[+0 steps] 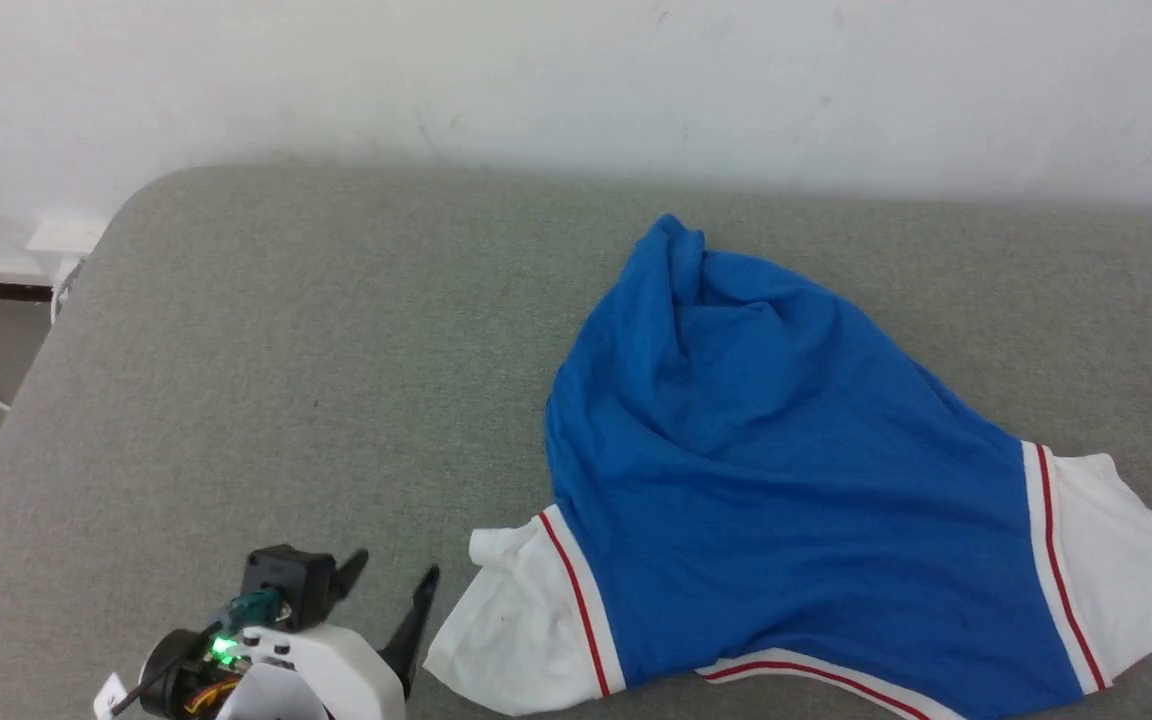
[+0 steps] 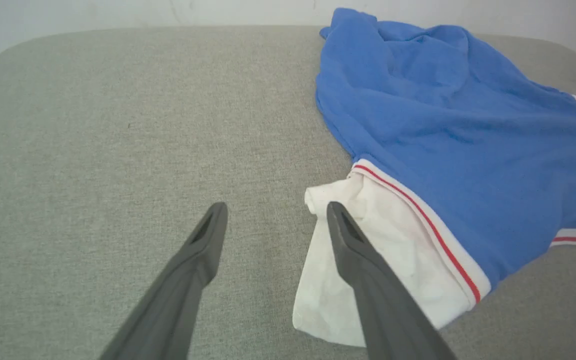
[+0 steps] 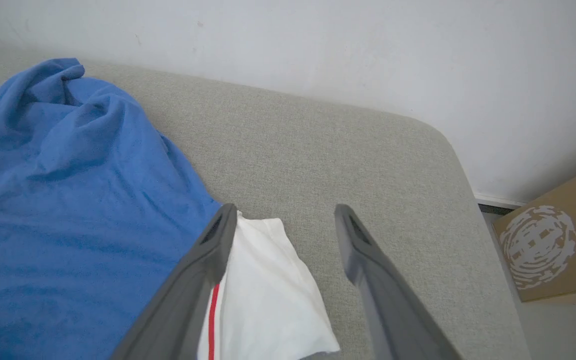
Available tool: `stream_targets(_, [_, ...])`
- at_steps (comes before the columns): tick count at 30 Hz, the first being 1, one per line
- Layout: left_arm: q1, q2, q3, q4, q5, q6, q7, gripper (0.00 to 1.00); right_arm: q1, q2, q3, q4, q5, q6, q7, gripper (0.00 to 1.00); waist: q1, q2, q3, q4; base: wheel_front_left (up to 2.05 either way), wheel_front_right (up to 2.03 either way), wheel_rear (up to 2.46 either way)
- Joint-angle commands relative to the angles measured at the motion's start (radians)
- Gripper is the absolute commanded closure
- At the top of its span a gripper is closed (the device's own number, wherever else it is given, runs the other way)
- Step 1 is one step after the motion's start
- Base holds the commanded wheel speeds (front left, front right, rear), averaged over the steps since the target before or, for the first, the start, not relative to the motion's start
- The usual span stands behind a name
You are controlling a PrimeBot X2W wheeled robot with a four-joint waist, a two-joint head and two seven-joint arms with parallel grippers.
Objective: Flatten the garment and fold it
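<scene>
1. The garment (image 1: 766, 470) lies rumpled on the grey tabletop (image 1: 286, 380), its blue body bunched toward the wall (image 1: 576, 80)
2. The left hand (image 2: 276, 205) is spread wide and holds nothing, poised at the edge of one white sleeve (image 2: 363, 240)
3. The right hand (image 3: 284, 207) is also spread and empty, beside the other sleeve (image 3: 268, 285)

Blue jersey (image 1: 786, 470), crumpled and not flat, on the right half of a grey fabric-covered surface (image 1: 286, 350), short of the far edge. The blue body is wrinkled and bunched into a raised peak pointing at the far edge. White left sleeve (image 1: 516, 630) and white right sleeve (image 1: 1116, 560), each with red stripe trim, splay outward on the near side. The left sleeve's tip is curled over. White-and-red band along the nearest hem.
</scene>
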Motion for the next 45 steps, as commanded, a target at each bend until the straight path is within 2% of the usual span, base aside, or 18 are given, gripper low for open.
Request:
stream_targets(1, [0.011,0.007,-0.004,-0.016,-0.015,0.005,0.034,0.00,0.017,0.007,-0.005,-0.012,0.000,-0.001,-0.003,0.00,0.0001,0.0000,-0.004,-0.006,0.00,0.00,0.00])
stream_targets(8, [0.034,0.065,-0.022,-0.121,-0.109,0.052,0.389,0.00,0.061,0.066,-0.027,-0.093,-0.018,-0.001,0.012,0.00,0.0001,0.0000,0.000,-0.034,0.00,0.00,0.00])
stream_targets(16, [0.011,0.085,-0.046,-0.123,-0.137,0.094,0.572,0.00,0.089,0.128,-0.035,-0.154,-0.046,-0.001,0.024,0.00,0.0001,0.0000,0.036,-0.077,0.00,0.00,0.00])
stream_targets(19, [0.001,0.086,-0.048,-0.111,-0.121,0.115,0.585,0.00,0.094,0.137,-0.040,-0.162,-0.054,-0.001,0.023,0.00,0.0001,0.0000,0.049,-0.091,0.00,0.00,0.00])
stream_targets(35, [-0.041,0.024,-0.058,0.019,-0.125,0.138,0.548,0.00,0.091,0.139,-0.055,-0.173,-0.077,-0.001,0.028,0.00,0.0001,0.0000,0.113,-0.125,0.00,0.00,0.00])
stream_targets(36, [-0.044,0.018,-0.057,0.030,-0.124,0.140,0.539,0.06,0.092,0.138,-0.056,-0.173,-0.078,-0.001,0.030,0.00,0.0001,0.0000,0.115,-0.124,0.00,0.00,0.00])
stream_targets(37, [-0.046,0.012,-0.060,0.041,-0.128,0.137,0.534,0.95,0.094,0.137,-0.057,-0.174,-0.079,-0.001,0.032,0.00,0.0001,0.0000,0.115,-0.122,0.00,0.00,0.00])
stream_targets(38, [-0.047,0.005,-0.059,0.050,-0.134,0.134,0.529,1.00,0.096,0.136,-0.058,-0.173,-0.080,-0.001,0.035,0.00,0.0001,0.0000,0.115,-0.120,0.00,0.00,0.00])
stream_targets(41, [-0.047,-0.001,-0.055,0.056,-0.138,0.132,0.510,1.00,0.113,0.125,-0.053,-0.158,-0.080,-0.001,0.073,0.00,0.0001,0.0000,0.104,-0.113,0.00,0.00,0.00])
stream_targets(45, [-0.040,0.007,-0.031,0.018,-0.123,0.159,0.472,1.00,0.145,0.098,-0.050,-0.133,-0.068,-0.001,0.154,0.00,0.0001,0.0000,0.084,-0.090,0.00,0.00,0.00])
